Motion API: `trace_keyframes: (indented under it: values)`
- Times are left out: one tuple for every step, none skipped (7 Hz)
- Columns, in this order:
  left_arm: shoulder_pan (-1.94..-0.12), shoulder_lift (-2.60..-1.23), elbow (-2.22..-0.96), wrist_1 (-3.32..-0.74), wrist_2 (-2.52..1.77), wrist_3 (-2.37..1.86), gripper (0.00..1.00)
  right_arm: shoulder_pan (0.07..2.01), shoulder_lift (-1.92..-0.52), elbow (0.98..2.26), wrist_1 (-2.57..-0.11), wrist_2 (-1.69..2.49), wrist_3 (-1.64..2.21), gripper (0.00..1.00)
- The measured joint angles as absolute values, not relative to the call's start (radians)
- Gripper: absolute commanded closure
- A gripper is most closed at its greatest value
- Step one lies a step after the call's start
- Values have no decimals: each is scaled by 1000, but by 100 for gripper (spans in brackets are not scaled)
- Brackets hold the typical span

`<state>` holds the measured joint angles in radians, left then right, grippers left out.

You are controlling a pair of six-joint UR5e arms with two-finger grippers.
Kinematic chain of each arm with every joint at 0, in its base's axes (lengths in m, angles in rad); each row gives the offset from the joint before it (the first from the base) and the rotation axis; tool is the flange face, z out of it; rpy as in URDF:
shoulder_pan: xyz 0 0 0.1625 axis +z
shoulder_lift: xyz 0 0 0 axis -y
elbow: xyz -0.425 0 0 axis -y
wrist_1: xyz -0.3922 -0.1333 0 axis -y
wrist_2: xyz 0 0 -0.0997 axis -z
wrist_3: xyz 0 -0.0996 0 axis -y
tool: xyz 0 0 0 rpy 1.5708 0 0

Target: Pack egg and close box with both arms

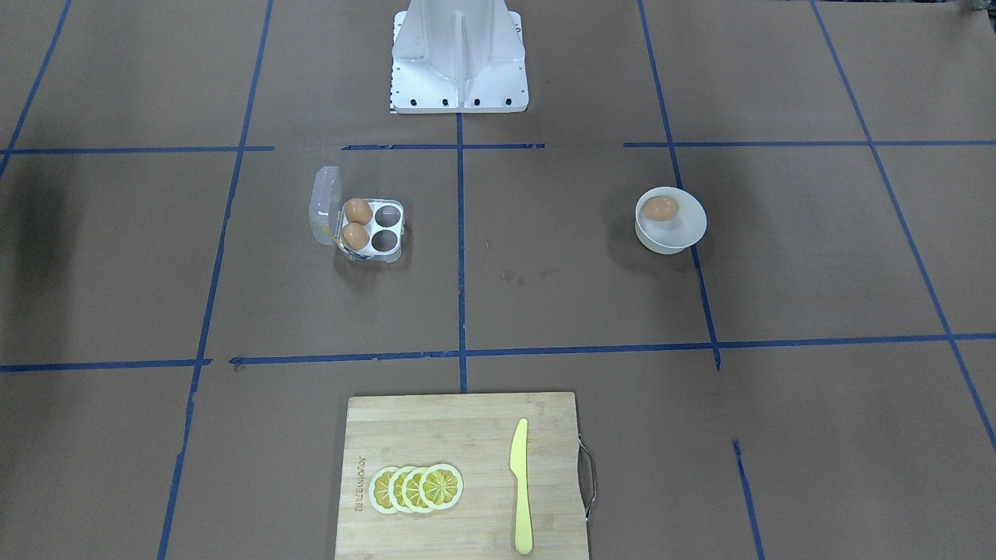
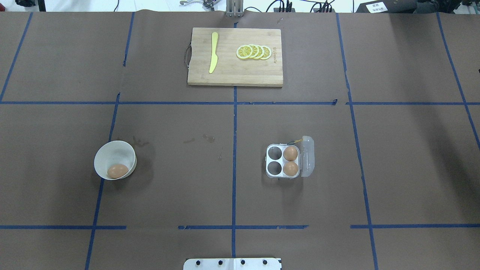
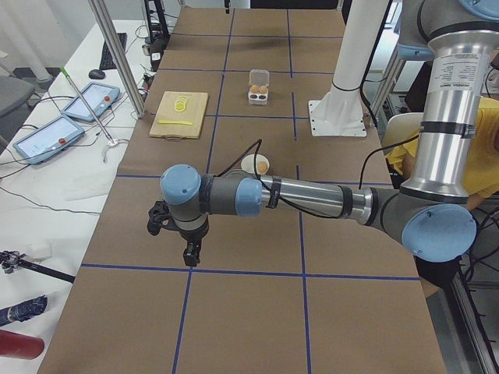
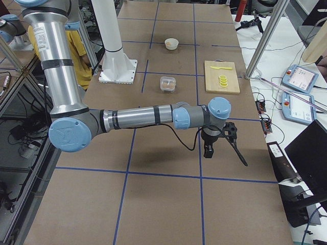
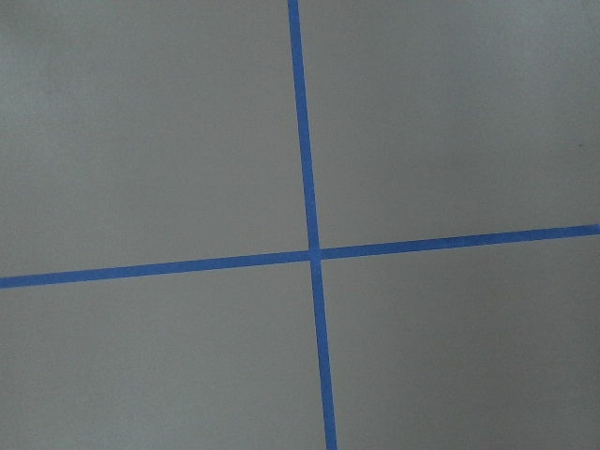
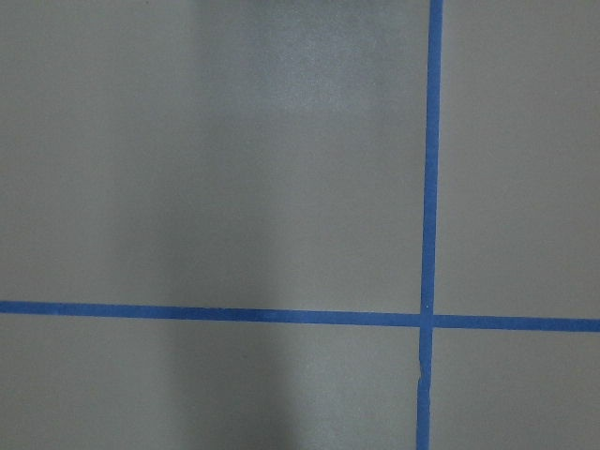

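Note:
One tan-brown egg (image 2: 117, 171) lies in a round white bowl (image 2: 112, 154) on the table's left half; it also shows in the front view (image 1: 661, 208). The clear box (image 2: 275, 160) stands right of centre with its lid (image 2: 307, 156) open. Two eggs (image 2: 290, 153) fill the two cups beside the lid, and the other two cups are empty. My left gripper (image 3: 189, 253) hangs over bare table far from the bowl and shows only in the left side view. My right gripper (image 4: 208, 149) shows in the right side view and at the top edge of the left side view, far from the box. I cannot tell whether either is open or shut.
A wooden cutting board (image 2: 232, 75) at the table's far edge carries several lemon slices (image 2: 254, 52) and a yellow knife (image 2: 213, 57). The white pedestal (image 1: 459, 58) stands at the robot's side. Both wrist views show only brown table with blue tape lines.

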<state>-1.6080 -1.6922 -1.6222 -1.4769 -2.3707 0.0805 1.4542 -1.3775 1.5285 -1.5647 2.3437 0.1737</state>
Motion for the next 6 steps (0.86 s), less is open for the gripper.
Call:
trace_keyframes:
  values:
    - [-1606, -1699, -1627, -1490, -2353, 88, 0, 1454, -1378, 1531, -1565, 2346, 175, 0]
    - [-1602, -1696, -1629, -1511, -2324, 99, 0, 1454, -1378, 1531, -1565, 2347, 176, 0]
    - [-1600, -1688, -1625, -1523, -2308, 105, 0, 1453, -1378, 1531, -1565, 2348, 176, 0]
    - [-1600, -1680, -1620, -1531, -2303, 108, 0, 1452, -1378, 1530, -1565, 2348, 176, 0]
    - [-1599, -1679, -1617, -1537, -2302, 108, 0, 1451, -1378, 1530, -1565, 2348, 175, 0]
    - [-1599, -1680, -1621, -1540, -2303, 110, 0, 1450, -1378, 1532, -1564, 2349, 175, 0]
